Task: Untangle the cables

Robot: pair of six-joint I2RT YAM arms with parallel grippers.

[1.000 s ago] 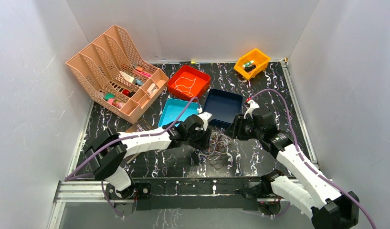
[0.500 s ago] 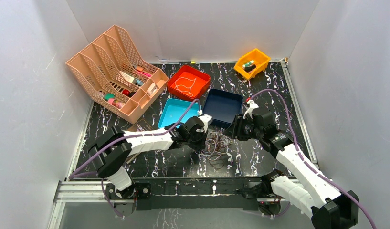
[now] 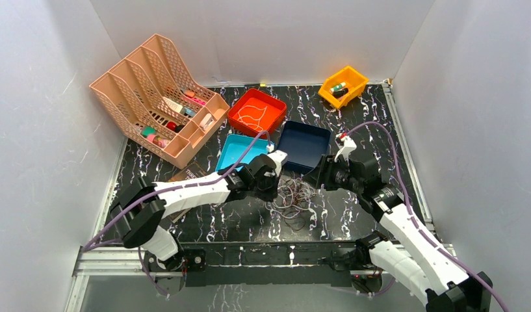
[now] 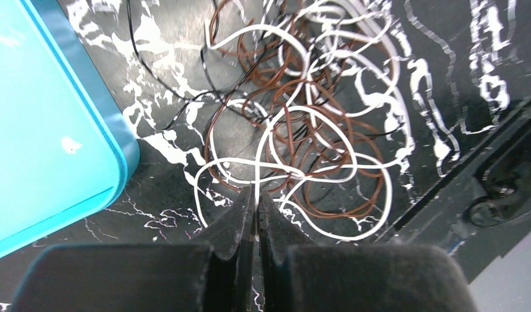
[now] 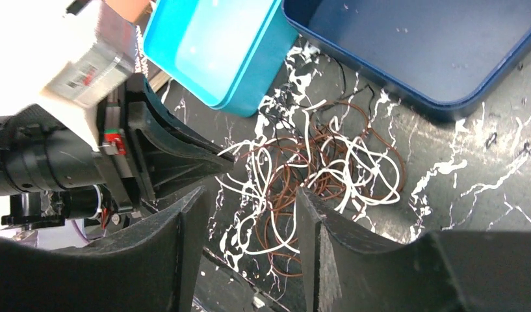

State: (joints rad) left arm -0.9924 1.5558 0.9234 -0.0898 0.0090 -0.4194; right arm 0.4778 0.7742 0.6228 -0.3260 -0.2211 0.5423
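Barely moved since before, the left hand (image 4: 253, 195) is pinched shut by the cables (image 4: 301, 130); the right hand (image 5: 253, 195) is held wide. Pulling-apart looks underway, so one strand should be lifted clear next.

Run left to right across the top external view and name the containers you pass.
Pink organizer → red tray → dark blue tray → yellow bin. The light blue tray overlaps the red one sideways, so it is left out.
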